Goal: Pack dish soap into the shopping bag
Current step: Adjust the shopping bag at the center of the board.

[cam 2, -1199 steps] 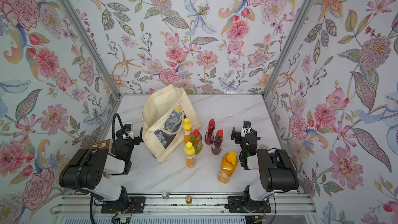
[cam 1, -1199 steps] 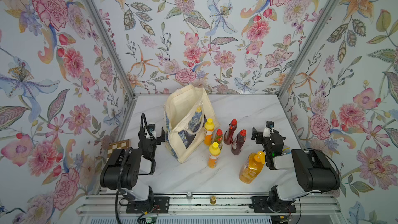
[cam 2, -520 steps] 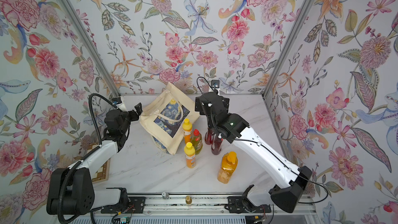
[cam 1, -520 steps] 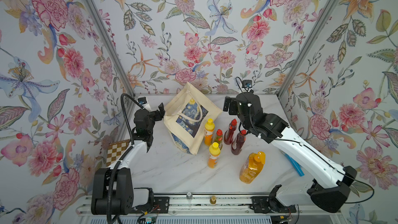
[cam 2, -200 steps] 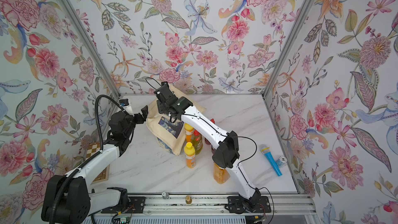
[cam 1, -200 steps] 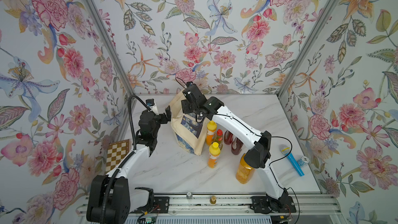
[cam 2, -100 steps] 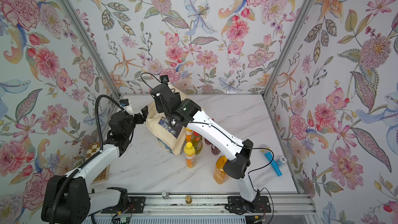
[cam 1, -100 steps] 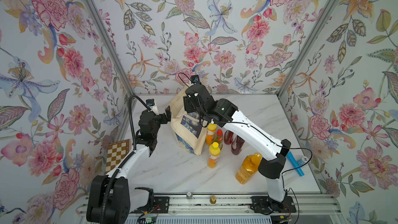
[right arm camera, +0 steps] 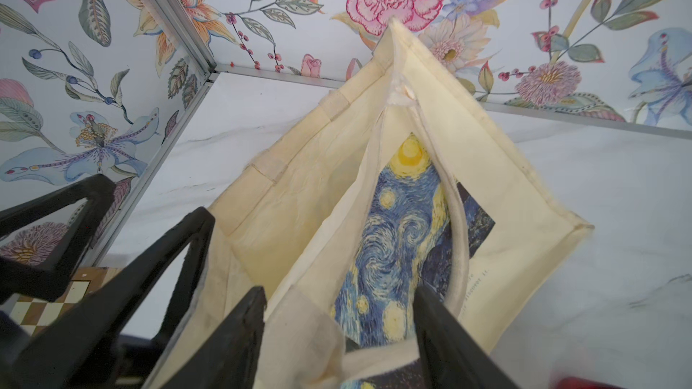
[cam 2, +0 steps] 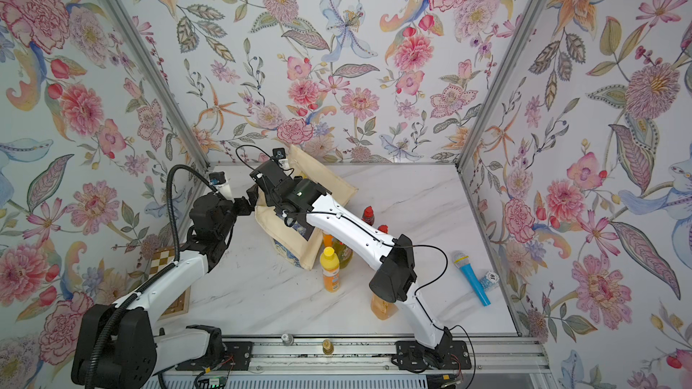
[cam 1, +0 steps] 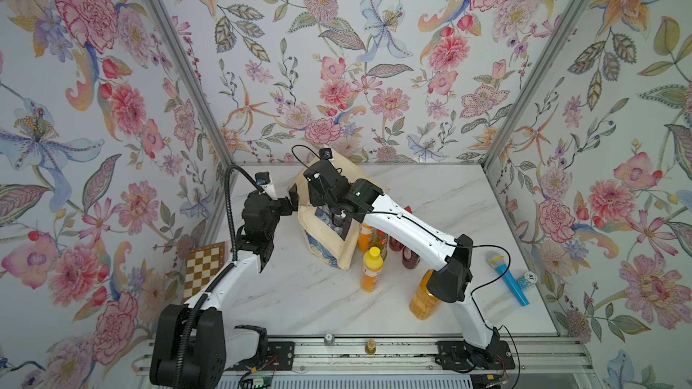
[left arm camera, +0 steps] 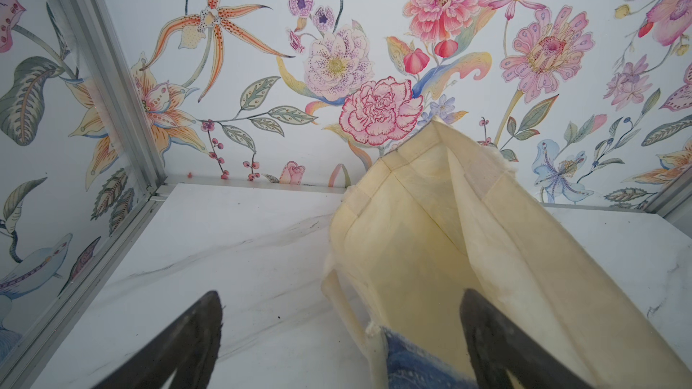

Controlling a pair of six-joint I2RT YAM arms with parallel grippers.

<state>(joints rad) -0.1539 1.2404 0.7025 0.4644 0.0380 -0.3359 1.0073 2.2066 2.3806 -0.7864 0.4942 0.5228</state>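
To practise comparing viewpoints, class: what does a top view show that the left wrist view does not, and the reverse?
Only in a top view: an orange bottle, the amber bottle, a blue microphone and a checkerboard. Only in the left wrist view: the cream inside of the shopping bag. Both: the bag itself, the marble table and the floral wall.

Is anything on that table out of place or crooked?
Yes: a blue toy microphone lies flat near the right edge of the table, beside a small round token, apart from the upright soap bottles. It is no dish soap. Nothing looks spilled.
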